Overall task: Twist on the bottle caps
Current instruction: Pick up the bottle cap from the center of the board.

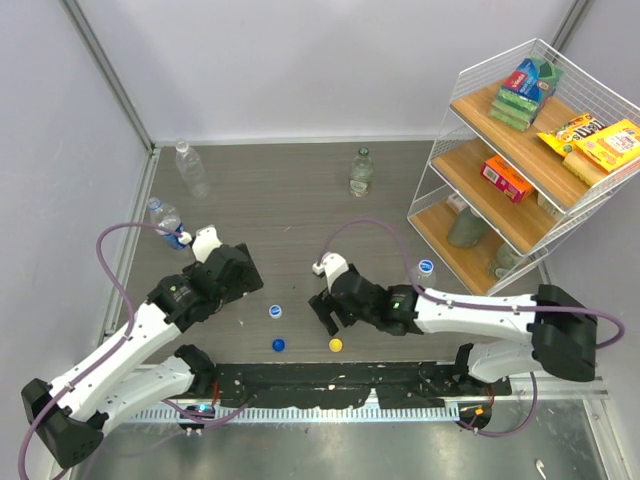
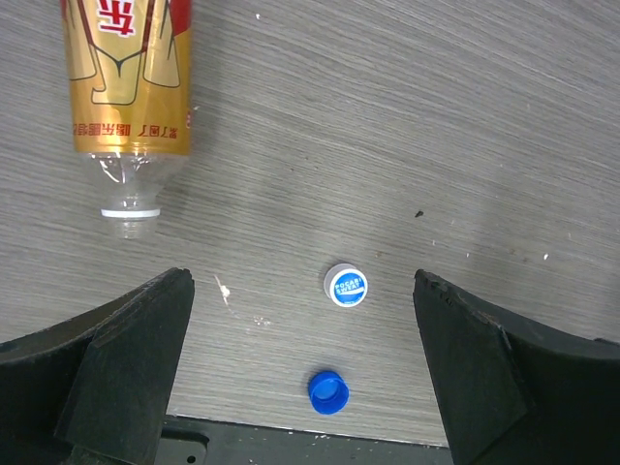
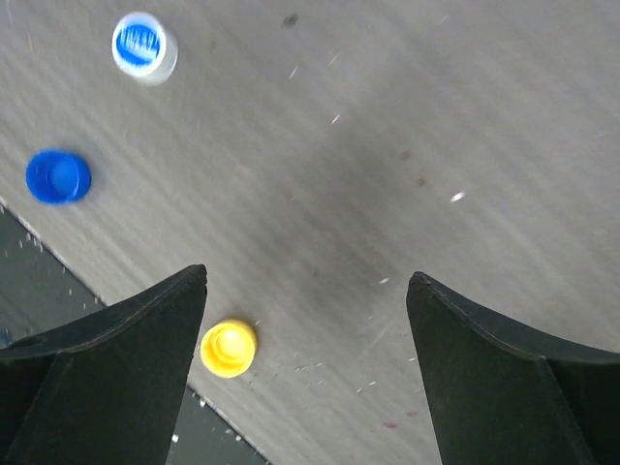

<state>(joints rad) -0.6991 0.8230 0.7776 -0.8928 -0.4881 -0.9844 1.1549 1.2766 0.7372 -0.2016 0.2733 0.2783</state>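
top external view: we record three loose caps on the table [image 1: 300, 210], close to its near edge and about midway along it. A white cap [image 1: 275, 311] with a blue middle lies farthest in, a blue cap [image 1: 279, 345] nearer the edge, and a yellow cap [image 1: 336, 345] to its right. the left gripper [image 1: 238, 278] hangs left of the caps, jaws wide, holding nothing. the right gripper [image 1: 328, 312] is just beside the yellow cap, jaws equally wide and empty. the left wrist view shows an amber bottle [image 2: 126, 87] lying on its side, its mouth uncapped. a clear bottle [image 1: 190, 168] lies near the far left corner, a blue-labelled bottle [image 1: 170, 222] by the left edge, and a third bottle [image 1: 361, 172] near the far edge.
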